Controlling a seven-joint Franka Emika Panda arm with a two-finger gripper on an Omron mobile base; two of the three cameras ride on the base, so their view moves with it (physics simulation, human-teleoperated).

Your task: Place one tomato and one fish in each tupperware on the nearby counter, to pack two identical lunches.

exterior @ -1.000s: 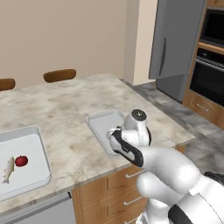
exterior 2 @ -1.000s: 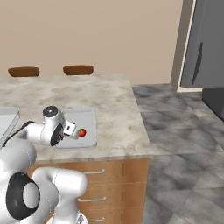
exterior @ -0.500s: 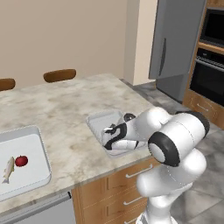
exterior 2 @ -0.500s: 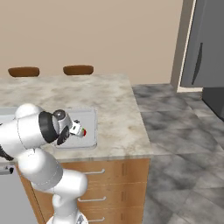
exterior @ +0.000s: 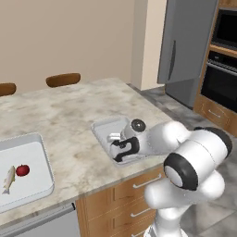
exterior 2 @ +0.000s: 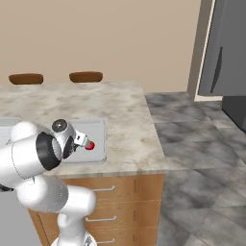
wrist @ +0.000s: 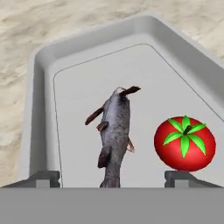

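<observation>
Hand view: fish (wrist: 114,133) lies flat on the floor of the near tupperware (wrist: 41,94), centre of frame, head toward the top, tail toward the bottom edge. Tomato (wrist: 185,143) sits upright just right of it, stem up, apart from the fish. The two finger tips (wrist: 43,177) rise at the bottom corners, spread wide, fish between them but not pinched.

Left base view: gripper (exterior: 115,146) hangs low over this container, centre of frame, near the front edge of the counter (exterior: 69,111). Wrist angled down into the tray, presumably so the fish could be set on the floor and not dropped from height.

Lower left of the same view: second tupperware (exterior: 39,185) with its own fish (exterior: 8,179) and tomato (exterior: 22,170) side by side.

Right base view: tomato (exterior 2: 89,145) visible in the near tray, beside the hand.

Judgement: both containers now hold one of each; packing looks complete, hand only needs to lift clear
</observation>
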